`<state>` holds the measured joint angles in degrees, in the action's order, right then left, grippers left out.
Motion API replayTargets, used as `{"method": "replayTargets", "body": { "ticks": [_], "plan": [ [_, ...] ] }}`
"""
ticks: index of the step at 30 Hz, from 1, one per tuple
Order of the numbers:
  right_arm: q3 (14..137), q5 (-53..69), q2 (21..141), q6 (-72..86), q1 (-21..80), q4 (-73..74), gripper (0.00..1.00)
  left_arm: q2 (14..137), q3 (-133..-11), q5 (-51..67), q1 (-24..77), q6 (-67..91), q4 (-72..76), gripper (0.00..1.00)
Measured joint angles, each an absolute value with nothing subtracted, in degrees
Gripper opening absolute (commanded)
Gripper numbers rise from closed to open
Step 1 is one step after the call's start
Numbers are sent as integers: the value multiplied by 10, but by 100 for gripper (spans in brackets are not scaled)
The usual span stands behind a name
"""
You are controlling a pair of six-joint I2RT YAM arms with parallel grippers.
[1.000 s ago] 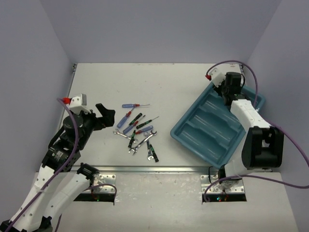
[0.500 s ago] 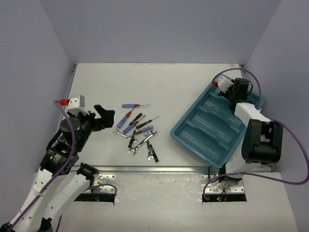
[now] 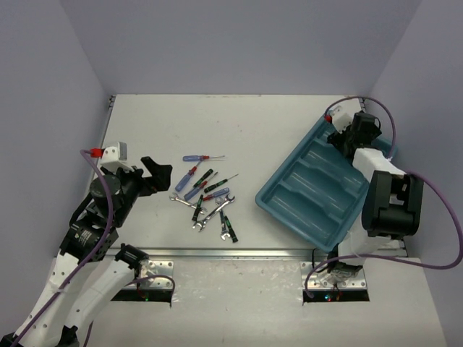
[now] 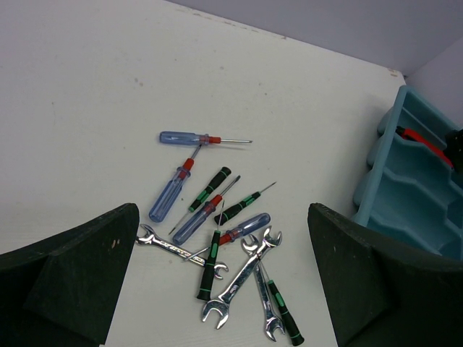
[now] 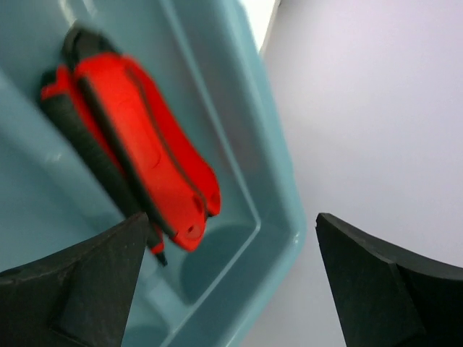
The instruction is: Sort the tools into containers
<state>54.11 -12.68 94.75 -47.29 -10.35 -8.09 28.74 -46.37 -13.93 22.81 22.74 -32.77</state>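
Red-handled pliers, loose in outer compartment of teal tray; right gripper and left gripper open, empty; withdraw crooked and you may snag handles or tray wall.

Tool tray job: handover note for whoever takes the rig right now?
Left gripper: open, holding nothing, aimed at the loose tools.
Right gripper: open, over the far end of the tray.
Done: one red-handled tool lies in a tray compartment, ungripped.
Left: screwdrivers and wrenches heaped on the table, left of the tray.
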Motion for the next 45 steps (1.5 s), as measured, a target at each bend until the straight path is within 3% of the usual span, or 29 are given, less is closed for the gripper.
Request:
{"method": "replayTargets", "body": {
  "ticks": [7,15,17,22,25,32,38,45],
  "plan": [
    [606,-126,925,-363,-66,-23,99,288,-464,-141,228,227,-328,100],
    [817,-193,923,-88,180,194,99,317,-464,-151,228,227,-328,100],
    [812,-182,901,-28,237,200,99,327,-464,-155,228,227,-328,100],
    [629,-69,811,129,351,144,99,350,-464,-164,225,228,-330,100],
    [628,-112,850,173,423,172,99,362,-464,-164,202,228,-332,100],
    [731,-84,1008,152,477,172,99,377,-464,-168,168,228,-333,100],
    [845,-54,1150,0,458,209,77,393,-464,-165,165,228,-332,100],
    [993,-42,1266,-139,436,250,73,401,-464,-160,164,227,-333,100]
  ]
}}
